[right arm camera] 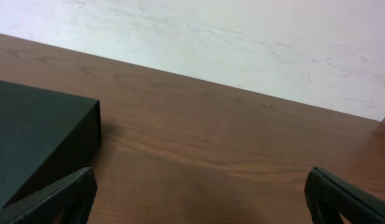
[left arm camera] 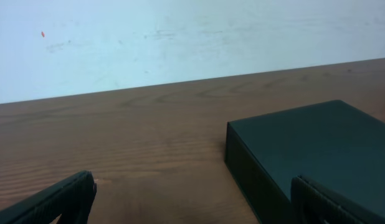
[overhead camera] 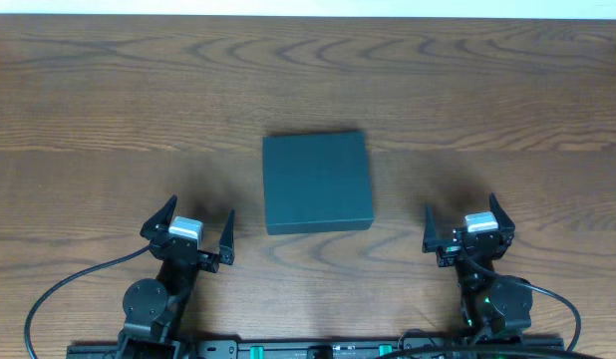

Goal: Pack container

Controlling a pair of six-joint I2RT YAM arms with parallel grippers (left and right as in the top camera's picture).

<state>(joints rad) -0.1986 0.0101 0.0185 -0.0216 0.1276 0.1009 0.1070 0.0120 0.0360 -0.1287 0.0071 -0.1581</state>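
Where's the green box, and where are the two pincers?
container [overhead camera: 317, 182]: overhead view, middle of its closed lid.
left pincer [overhead camera: 201, 205]: overhead view, midway between its fingertips.
right pincer [overhead camera: 460, 203]: overhead view, midway between its fingertips.

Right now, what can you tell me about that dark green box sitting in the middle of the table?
The container is a dark teal-green, roughly square, shallow box with a matte finish that looks like rigid card. Its top is flat and shut, and no hinge or seam shows clearly. It lies flat near the middle of the wooden table, very slightly askew. Only the table touches it: the left hand and right hand sit open on either side, apart from it.
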